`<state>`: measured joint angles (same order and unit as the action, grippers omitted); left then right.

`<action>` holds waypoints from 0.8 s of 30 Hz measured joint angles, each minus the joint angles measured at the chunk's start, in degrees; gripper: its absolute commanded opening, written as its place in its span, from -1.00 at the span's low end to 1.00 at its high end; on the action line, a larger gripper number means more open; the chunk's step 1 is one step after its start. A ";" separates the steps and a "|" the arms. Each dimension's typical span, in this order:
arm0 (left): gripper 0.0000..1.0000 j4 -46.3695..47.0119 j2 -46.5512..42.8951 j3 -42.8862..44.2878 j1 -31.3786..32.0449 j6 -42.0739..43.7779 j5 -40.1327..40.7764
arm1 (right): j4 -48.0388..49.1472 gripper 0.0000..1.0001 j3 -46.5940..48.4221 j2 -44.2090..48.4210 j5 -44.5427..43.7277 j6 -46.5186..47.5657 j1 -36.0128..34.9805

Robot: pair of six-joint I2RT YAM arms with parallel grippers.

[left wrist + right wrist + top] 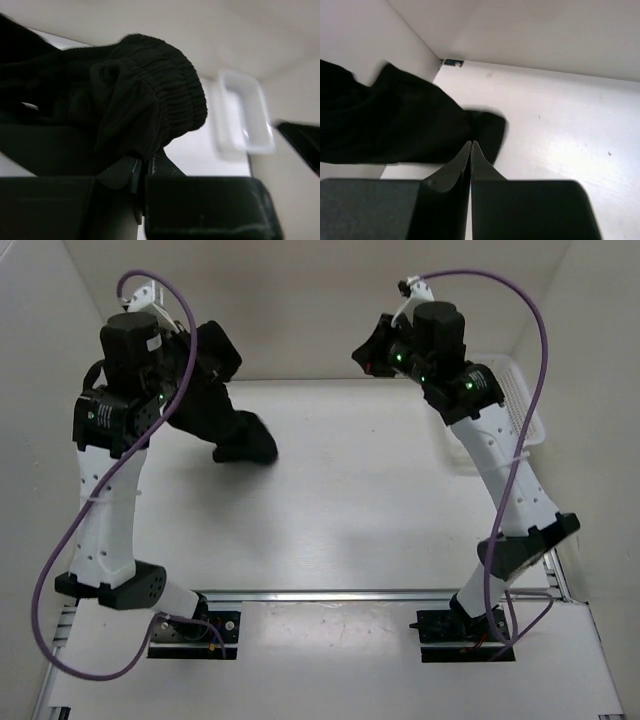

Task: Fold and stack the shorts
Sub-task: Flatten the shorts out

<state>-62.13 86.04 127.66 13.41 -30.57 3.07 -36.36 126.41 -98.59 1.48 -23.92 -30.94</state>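
The black shorts [228, 422] hang bunched from my left gripper [205, 358], raised at the back left, with their low end clear of the table. In the left wrist view the jaws of the left gripper [142, 161] are shut on a fold of the shorts [125, 95], and the ribbed waistband bulges above them. My right gripper [366, 352] is held up at the back, right of centre, apart from the cloth. In the right wrist view the right gripper [471, 145] is shut with nothing between its fingers, and the shorts [395, 122] lie beyond it to the left.
A white mesh basket [515, 405] stands at the right edge of the table, partly behind the right arm; it shows blurred as the basket [245, 117] in the left wrist view. White walls close the back and both sides.
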 measured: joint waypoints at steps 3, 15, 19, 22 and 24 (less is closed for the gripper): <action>-0.80 1.51 -1.38 -2.97 7.78 0.28 -1.49 | 1.22 -0.80 -13.07 6.69 -1.07 -1.18 1.55; 1.00 -1.51 41.29 2.71 30.86 1.95 -7.67 | -1.14 -0.45 -61.51 27.34 -5.99 -3.87 15.26; 0.77 -2.10 34.03 -7.43 26.75 0.83 -9.01 | -1.49 -0.17 -65.96 33.79 -6.40 -2.40 18.10; 0.44 -0.02 19.93 -17.42 18.58 -0.57 -8.90 | -1.44 0.27 -67.12 34.45 -5.42 -1.40 18.51; 0.38 1.88 9.49 -24.44 13.07 -1.77 -6.93 | -1.36 0.48 -68.22 33.68 -4.31 -1.18 18.51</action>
<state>-60.25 95.53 103.22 26.48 -32.34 -3.86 -37.71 58.19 -64.90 -2.83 -25.10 -12.43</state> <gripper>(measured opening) 0.709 0.666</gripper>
